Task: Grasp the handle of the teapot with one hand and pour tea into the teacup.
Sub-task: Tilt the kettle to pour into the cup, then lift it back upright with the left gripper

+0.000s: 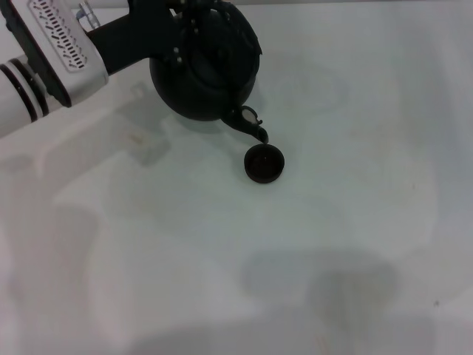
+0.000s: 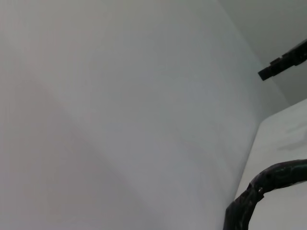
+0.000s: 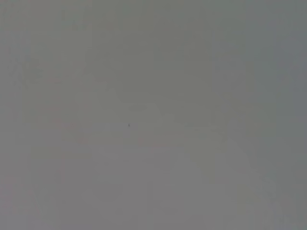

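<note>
On the pale table (image 1: pixel 310 244) one black teapot (image 1: pixel 203 70) hangs tipped from the left gripper (image 1: pixel 181 33), which grips its handle, spout just above the one small teacup (image 1: pixel 264 163); only the left wrist view shows the rough handle (image 2: pixel 268 184); the right wrist view is blank grey.

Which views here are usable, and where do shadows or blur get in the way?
Head view: even light, soft grey shadows across the table; teapot and teacup read as near-featureless black. Left wrist view: mostly blank surface, only the handle at the edge. Right wrist view: uniform grey, nothing discernible.
</note>
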Robot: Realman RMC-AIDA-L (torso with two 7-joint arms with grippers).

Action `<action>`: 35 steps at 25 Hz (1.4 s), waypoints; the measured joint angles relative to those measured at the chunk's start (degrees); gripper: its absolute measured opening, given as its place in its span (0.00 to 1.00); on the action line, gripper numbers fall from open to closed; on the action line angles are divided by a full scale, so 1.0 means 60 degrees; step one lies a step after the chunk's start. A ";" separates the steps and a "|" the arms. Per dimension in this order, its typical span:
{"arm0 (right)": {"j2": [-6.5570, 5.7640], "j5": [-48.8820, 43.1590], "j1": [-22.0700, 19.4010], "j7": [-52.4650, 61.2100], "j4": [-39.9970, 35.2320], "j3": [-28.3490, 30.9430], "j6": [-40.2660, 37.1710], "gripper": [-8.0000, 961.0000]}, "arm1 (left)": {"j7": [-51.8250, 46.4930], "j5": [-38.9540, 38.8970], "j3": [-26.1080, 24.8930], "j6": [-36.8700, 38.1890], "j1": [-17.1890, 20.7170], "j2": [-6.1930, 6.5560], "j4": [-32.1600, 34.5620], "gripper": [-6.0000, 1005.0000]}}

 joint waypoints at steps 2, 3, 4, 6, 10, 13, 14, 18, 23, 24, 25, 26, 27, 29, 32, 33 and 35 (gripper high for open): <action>0.0000 0.0001 -0.0011 0.0000 -0.0050 0.0000 0.0000 0.87 | -0.0023 0.0097 0.0000 0.0005 -0.0057 -0.0008 -0.0098 0.10; 0.0001 0.0001 -0.0015 0.0000 -0.0069 0.0000 0.0000 0.87 | -0.0043 0.0138 -0.0001 0.0008 -0.0078 -0.0013 -0.0144 0.10; 0.0002 0.0000 -0.0014 0.0000 -0.0070 0.0000 0.0000 0.87 | -0.0066 0.0165 -0.0001 0.0011 -0.0095 -0.0020 -0.0182 0.10; 0.0004 0.0001 -0.0010 0.0000 -0.0077 0.0000 0.0000 0.87 | -0.0084 0.0199 -0.0001 0.0018 -0.0108 -0.0029 -0.0205 0.10; -0.0005 0.0001 0.0014 0.0000 -0.0085 0.0000 0.0000 0.87 | -0.0088 0.0300 -0.0001 0.0028 -0.0137 -0.0027 -0.0209 0.10; -0.0009 0.0001 0.0034 0.0000 -0.0090 0.0000 0.0000 0.87 | -0.0088 0.0359 -0.0001 0.0029 -0.0179 -0.0023 -0.0216 0.10; -0.0008 0.0001 0.0039 0.0000 -0.0093 0.0000 0.0000 0.87 | -0.0085 0.0373 -0.0001 0.0030 -0.0191 -0.0022 -0.0244 0.10; -0.0007 0.0000 0.0046 0.0000 -0.0104 0.0000 0.0000 0.87 | -0.0053 0.0468 -0.0001 0.0030 -0.0269 -0.0014 -0.0344 0.10; -0.0005 0.0010 0.0073 0.0000 -0.0122 0.0000 0.0001 0.87 | -0.0043 0.0584 -0.0001 0.0052 -0.0382 -0.0003 -0.0477 0.10; -0.0005 0.0012 0.0088 0.0000 -0.0126 0.0000 0.0006 0.87 | -0.0039 0.0593 -0.0001 0.0068 -0.0405 -0.0003 -0.0511 0.10; -0.0005 0.0015 0.0100 0.0000 -0.0126 0.0000 0.0019 0.87 | -0.0038 0.0599 -0.0001 0.0088 -0.0430 -0.0010 -0.0560 0.10; -0.0004 0.0021 0.0110 0.0000 -0.0126 0.0000 0.0033 0.87 | -0.0038 0.0604 -0.0001 0.0105 -0.0449 -0.0015 -0.0597 0.10; -0.0005 0.0040 0.0125 0.0000 -0.0126 0.0000 0.0047 0.87 | -0.0036 0.0608 -0.0001 0.0123 -0.0469 -0.0022 -0.0629 0.10; -0.0004 0.0108 0.0152 -0.0010 -0.0126 0.0000 0.0060 0.87 | -0.0034 0.0633 -0.0001 0.0139 -0.0515 -0.0028 -0.0659 0.10; -0.0005 0.0158 0.0172 -0.0038 -0.0126 0.0000 0.0063 0.87 | -0.0033 0.0715 -0.0001 0.0158 -0.0583 -0.0030 -0.0682 0.10; -0.0011 0.0166 0.0189 -0.0041 -0.0130 0.0000 0.0068 0.87 | -0.0033 0.0721 -0.0001 0.0162 -0.0601 -0.0030 -0.0682 0.10; -0.0012 0.0182 0.0192 -0.0044 -0.0147 0.0000 0.0072 0.87 | -0.0033 0.0764 -0.0001 0.0165 -0.0637 -0.0030 -0.0682 0.10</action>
